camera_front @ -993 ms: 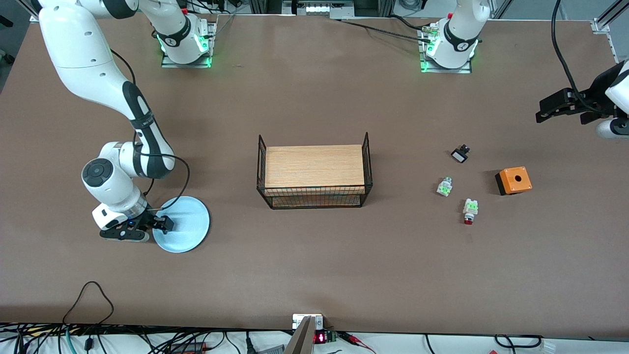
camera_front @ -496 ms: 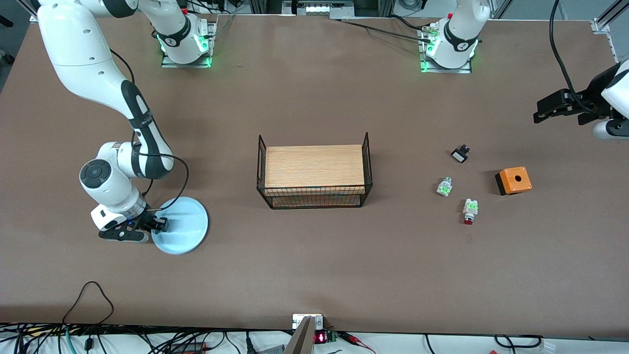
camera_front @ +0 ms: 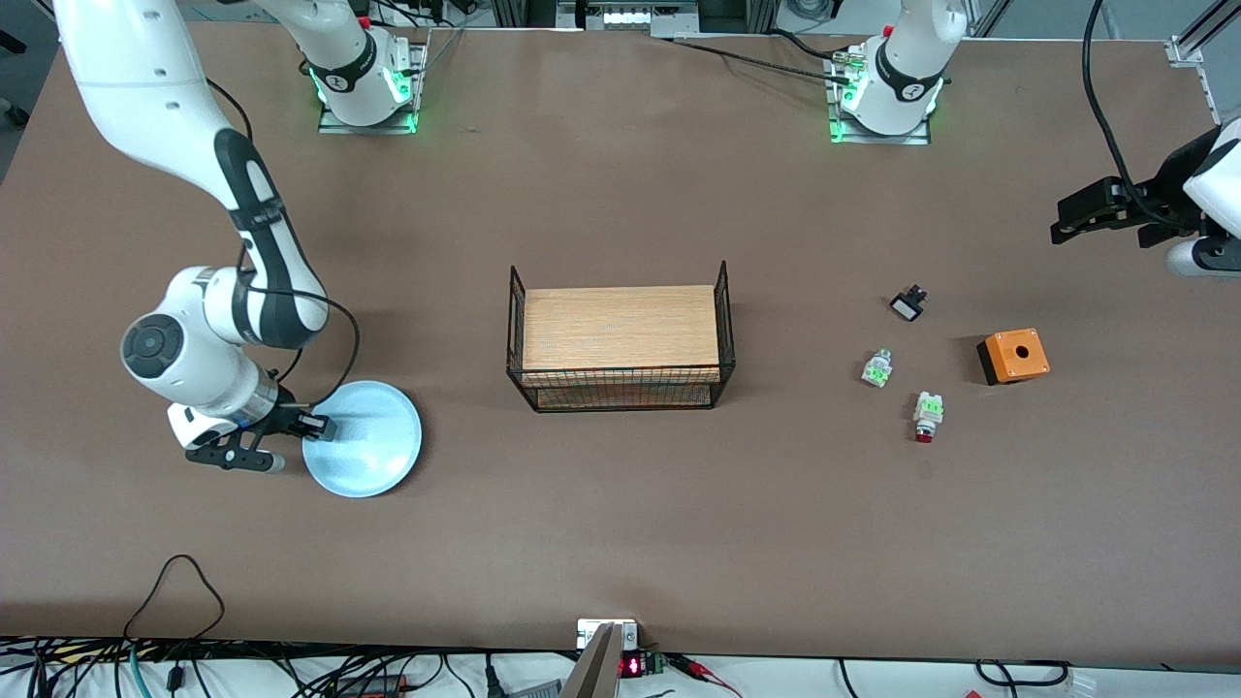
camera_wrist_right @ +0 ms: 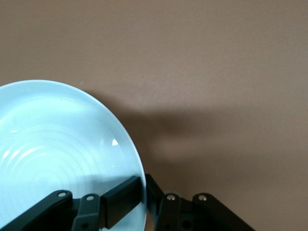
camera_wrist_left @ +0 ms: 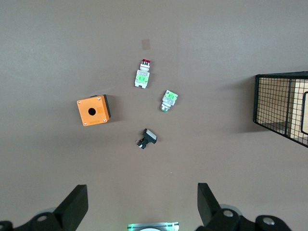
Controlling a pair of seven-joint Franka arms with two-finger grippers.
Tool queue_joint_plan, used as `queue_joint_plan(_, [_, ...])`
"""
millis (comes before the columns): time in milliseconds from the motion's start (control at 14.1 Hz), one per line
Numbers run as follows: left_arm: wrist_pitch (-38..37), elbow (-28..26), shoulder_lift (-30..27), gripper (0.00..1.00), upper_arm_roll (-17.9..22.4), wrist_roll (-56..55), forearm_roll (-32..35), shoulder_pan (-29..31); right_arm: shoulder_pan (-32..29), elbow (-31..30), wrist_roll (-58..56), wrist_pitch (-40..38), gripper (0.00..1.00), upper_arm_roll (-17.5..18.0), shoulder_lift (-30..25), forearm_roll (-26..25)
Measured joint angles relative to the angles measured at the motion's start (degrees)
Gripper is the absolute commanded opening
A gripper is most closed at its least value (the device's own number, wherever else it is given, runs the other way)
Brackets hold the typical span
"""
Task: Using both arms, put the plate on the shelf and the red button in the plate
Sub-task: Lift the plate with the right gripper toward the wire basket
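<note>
The plate [camera_front: 363, 438] was at the right arm's end of the table [camera_front: 620, 523], its rim pinched by the right gripper [camera_front: 308, 430]. The right wrist view showed one finger lying over the inner face of the plate [camera_wrist_right: 62, 154] and the other under the rim, so the jaws were closed on the edge toward that arm. The plate looked slightly tilted and probably lifted off the table, though contact could not be ruled out.

From there the rack [camera_front: 620, 339], a wire basket with a wooden board on top, stood toward the middle of the table, between the plate and the small parts. Any carry of the plate toward it would run from the right arm's end inward.

The red button [camera_front: 927, 417] lay on the table at the left arm's end, its long axis running toward the front camera with the red cap nearest it. Beside it were a similar white-green part [camera_front: 877, 368], a small black part [camera_front: 908, 305] and the orange box [camera_front: 1013, 356].

The left gripper [camera_front: 1105, 215] hung over bare table, farther from the camera than the box, jaws spread wide in the left wrist view [camera_wrist_left: 139, 211]. That arm was plainly the nearer to the button [camera_wrist_left: 142, 77].

No readable writing showed on any part.
</note>
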Motion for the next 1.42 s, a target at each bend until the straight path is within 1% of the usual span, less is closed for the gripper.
queue_joint_plan(142, [0.0,0.0,0.0,1.00,0.0,0.0,0.0,0.0,0.0,0.2,0.0,-5.6,0.00,0.0,-3.1,0.0])
queue_joint_plan(284, [0.0,0.0,0.1,1.00,0.0,0.0,0.0,-0.2,0.0,0.4,0.5,-13.0,0.00,0.0,-7.2,0.0])
queue_joint_plan(425, [0.0,0.0,0.4,1.00,-0.1,0.0,0.0,-0.4,0.0,2.1,1.0,-21.2,0.00,0.0,-11.3,0.0])
queue_joint_plan(638, [0.0,0.0,0.5,1.00,-0.1,0.0,0.0,-0.4,0.0,8.4,1.0,-32.9,0.00,-0.1,-15.5,-1.6])
queue_joint_plan(922, [0.1,0.0,0.5,1.00,0.0,0.0,0.0,-0.4,1.3,16.9,1.0,-46.2,0.00,-0.1,-18.0,-2.9])
queue_joint_plan(1134, [0.1,0.0,0.5,1.00,0.0,0.0,0.0,-0.4,3.1,20.8,1.0,-52.5,0.00,-0.1,-19.9,-4.5])
queue_joint_plan(1276, [0.1,0.0,0.5,1.00,0.0,0.0,0.0,-0.4,4.6,22.1,1.3,-53.8,0.00,0.0,-21.2,-5.3])
queue_joint_plan(1418, [0.1,0.0,0.5,1.00,0.0,0.0,0.0,-0.4,6.3,23.0,4.6,-54.7,0.00,0.0,-22.5,-5.3])
